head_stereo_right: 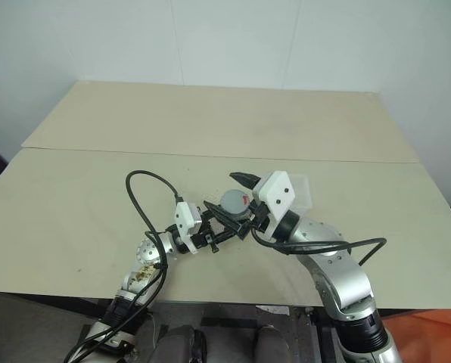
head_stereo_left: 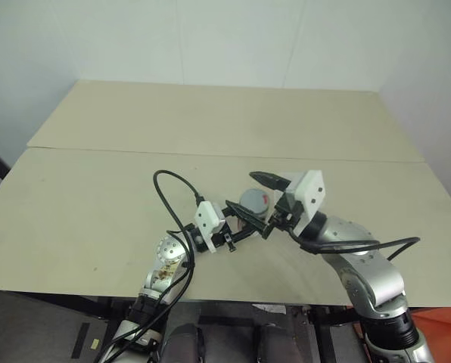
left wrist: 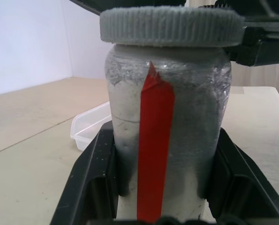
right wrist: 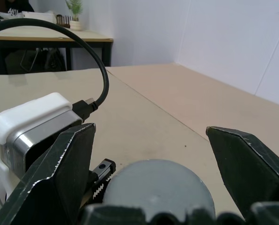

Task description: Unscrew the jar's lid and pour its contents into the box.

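Looking over the table, I see the box waiting empty behind my hands. My left hand clamps the jar above it; my right hand straddles the lid, spread wide, nothing unscrewed or poured yet.

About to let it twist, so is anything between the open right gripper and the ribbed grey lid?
Nothing visible. The right gripper is open, a finger on each side of the ribbed grey round lid on the silvery-grey jar, which the left gripper holds.
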Controlling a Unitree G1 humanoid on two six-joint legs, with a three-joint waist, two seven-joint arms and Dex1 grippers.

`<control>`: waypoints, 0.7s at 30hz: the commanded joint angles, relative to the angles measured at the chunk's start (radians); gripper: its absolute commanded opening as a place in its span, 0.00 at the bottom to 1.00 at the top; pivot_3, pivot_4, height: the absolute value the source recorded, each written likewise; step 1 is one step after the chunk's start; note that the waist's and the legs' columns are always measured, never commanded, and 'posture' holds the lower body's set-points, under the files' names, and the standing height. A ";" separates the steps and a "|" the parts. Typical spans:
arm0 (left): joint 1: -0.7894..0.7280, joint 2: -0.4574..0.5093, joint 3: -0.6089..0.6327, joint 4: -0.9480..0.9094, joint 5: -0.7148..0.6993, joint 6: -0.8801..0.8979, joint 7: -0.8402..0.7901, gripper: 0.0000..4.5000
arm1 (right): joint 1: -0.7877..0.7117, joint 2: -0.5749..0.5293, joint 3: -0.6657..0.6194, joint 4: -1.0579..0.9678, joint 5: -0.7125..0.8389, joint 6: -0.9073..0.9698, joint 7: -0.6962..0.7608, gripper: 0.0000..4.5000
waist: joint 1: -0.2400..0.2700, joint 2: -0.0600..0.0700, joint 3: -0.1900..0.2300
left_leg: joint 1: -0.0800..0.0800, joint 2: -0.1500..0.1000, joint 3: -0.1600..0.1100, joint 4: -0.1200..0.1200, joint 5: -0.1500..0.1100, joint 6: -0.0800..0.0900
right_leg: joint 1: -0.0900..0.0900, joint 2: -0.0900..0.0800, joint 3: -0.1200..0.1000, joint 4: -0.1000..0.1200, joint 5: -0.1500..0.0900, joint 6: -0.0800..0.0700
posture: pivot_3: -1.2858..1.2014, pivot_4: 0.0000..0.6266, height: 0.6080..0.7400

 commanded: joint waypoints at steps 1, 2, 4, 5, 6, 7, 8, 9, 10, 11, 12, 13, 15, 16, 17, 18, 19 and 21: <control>-0.009 -0.009 -0.004 -0.023 -0.012 -0.010 0.001 0.44 | -0.004 0.008 -0.004 -0.031 -0.016 0.000 -0.014 0.99 | 0.000 0.000 0.000 | 0.000 0.000 0.000 0.000 0.000 0.000 | 0.000 0.000 0.000 0.000 0.000 0.000 | 0.52 0.24 1.00; -0.009 -0.009 -0.004 -0.023 -0.013 -0.010 0.000 0.44 | -0.001 0.007 -0.005 -0.025 -0.023 -0.001 -0.016 0.99 | 0.000 0.000 0.000 | 0.000 0.000 0.000 0.000 0.000 0.000 | 0.000 0.000 0.000 0.000 0.000 0.000 | 0.52 0.24 1.00; -0.009 -0.009 -0.003 -0.023 -0.015 -0.009 -0.001 0.44 | 0.004 0.004 -0.010 -0.018 -0.032 -0.004 -0.016 0.99 | 0.000 0.000 0.000 | 0.000 0.000 0.000 0.000 0.000 0.000 | 0.000 0.000 0.000 0.000 0.000 0.000 | 0.52 0.24 1.00; -0.008 -0.009 -0.004 -0.025 -0.015 -0.009 0.000 0.44 | 0.007 0.003 -0.012 -0.018 -0.033 -0.004 -0.015 0.99 | 0.000 0.000 0.000 | 0.000 0.000 0.000 0.000 0.000 0.000 | 0.000 0.000 0.000 0.000 0.000 0.000 | 0.52 0.24 1.00; -0.007 -0.009 -0.004 -0.025 -0.015 -0.009 -0.001 0.44 | 0.009 0.003 -0.020 -0.017 -0.033 -0.002 -0.019 0.99 | 0.000 0.000 0.000 | 0.000 0.000 0.000 0.000 0.000 0.000 | 0.000 0.000 0.000 0.000 0.000 0.000 | 0.52 0.24 1.00; -0.007 -0.009 -0.003 -0.026 -0.015 -0.008 -0.001 0.44 | 0.011 0.002 -0.028 -0.016 -0.032 0.000 -0.022 0.99 | 0.000 0.000 0.000 | 0.000 0.000 0.000 0.000 0.000 0.000 | 0.000 0.000 0.000 0.000 0.000 0.000 | 0.52 0.24 1.00; -0.007 -0.008 -0.003 -0.025 -0.016 -0.008 -0.002 0.44 | 0.013 0.000 -0.035 -0.015 -0.034 -0.001 -0.023 0.99 | 0.000 0.000 0.000 | 0.000 0.000 0.000 0.000 0.000 0.000 | 0.000 0.000 0.000 0.000 0.000 0.000 | 0.52 0.24 1.00; -0.008 -0.007 -0.002 -0.024 -0.016 -0.008 -0.003 0.44 | 0.015 -0.002 -0.038 -0.014 -0.036 -0.002 -0.024 0.99 | 0.000 0.000 0.000 | 0.000 0.000 0.000 0.000 0.000 0.000 | 0.000 0.000 0.000 0.000 0.000 0.000 | 0.52 0.24 1.00; -0.008 -0.006 -0.001 -0.023 -0.017 -0.009 -0.004 0.44 | 0.018 -0.005 -0.043 -0.014 -0.036 -0.002 -0.024 0.99 | 0.000 0.000 0.000 | 0.000 0.000 0.000 0.000 0.000 0.000 | 0.000 0.000 0.000 0.000 0.000 0.000 | 0.52 0.24 1.00; -0.008 -0.006 0.000 -0.023 -0.017 -0.009 -0.004 0.44 | 0.022 -0.009 -0.048 -0.015 -0.036 -0.003 -0.023 0.99 | 0.000 0.000 0.000 | 0.000 0.000 0.000 0.000 0.000 0.000 | 0.000 0.000 0.000 0.000 0.000 0.000 | 0.52 0.24 1.00; -0.007 -0.006 0.000 -0.022 -0.017 -0.009 -0.004 0.44 | 0.028 -0.012 -0.055 -0.019 -0.031 -0.004 -0.020 0.99 | 0.000 0.000 0.000 | 0.000 0.000 0.000 0.000 0.000 0.000 | 0.000 0.000 0.000 0.000 0.000 0.000 | 0.52 0.24 1.00; -0.007 -0.005 0.001 -0.021 -0.017 -0.009 -0.005 0.44 | 0.034 -0.015 -0.062 -0.024 -0.025 -0.004 -0.017 0.99 | 0.000 0.000 0.000 | 0.000 0.000 0.000 0.000 0.000 0.000 | 0.000 0.000 0.000 0.000 0.000 0.000 | 0.52 0.24 1.00; -0.007 -0.004 0.003 -0.019 -0.019 -0.009 -0.007 0.44 | 0.045 -0.018 -0.075 -0.036 -0.009 -0.004 -0.013 0.99 | 0.000 0.000 0.000 | 0.000 0.000 0.000 0.000 0.000 0.000 | 0.000 0.000 0.000 0.000 0.000 0.000 | 0.52 0.24 1.00; -0.007 -0.003 0.004 -0.017 -0.020 -0.009 -0.008 0.44 | 0.051 -0.020 -0.080 -0.042 -0.002 -0.001 -0.011 0.99 | 0.000 0.000 0.000 | 0.000 0.000 0.000 0.000 0.000 0.000 | 0.000 0.000 0.000 0.000 0.000 0.000 | 0.52 0.24 1.00; -0.006 -0.004 0.004 -0.016 -0.020 -0.010 -0.008 0.44 | 0.059 -0.024 -0.087 -0.048 0.005 0.000 -0.009 0.99 | 0.000 0.000 0.000 | 0.000 0.000 0.000 0.000 0.000 0.000 | 0.000 0.000 0.000 0.000 0.000 0.000 | 0.52 0.24 1.00; -0.006 -0.004 0.005 -0.015 -0.021 -0.011 -0.009 0.44 | 0.068 -0.029 -0.093 -0.054 0.011 0.001 -0.006 0.99 | 0.000 0.000 0.000 | 0.000 0.000 0.000 0.000 0.000 0.000 | 0.000 0.000 0.000 0.000 0.000 0.000 | 0.52 0.24 1.00; -0.006 -0.004 0.005 -0.014 -0.021 -0.011 -0.009 0.44 | 0.074 -0.033 -0.097 -0.057 0.014 0.001 -0.004 0.99 | 0.000 0.000 0.000 | 0.000 0.000 0.000 0.000 0.000 0.000 | 0.000 0.000 0.000 0.000 0.000 0.000 | 0.52 0.24 1.00; -0.006 -0.004 0.006 -0.011 -0.022 -0.012 -0.010 0.44 | 0.092 -0.046 -0.107 -0.066 0.020 0.000 0.002 0.99 | 0.000 0.000 0.000 | 0.000 0.000 0.000 0.000 0.000 0.000 | 0.000 0.000 0.000 0.000 0.000 0.000 | 0.52 0.24 1.00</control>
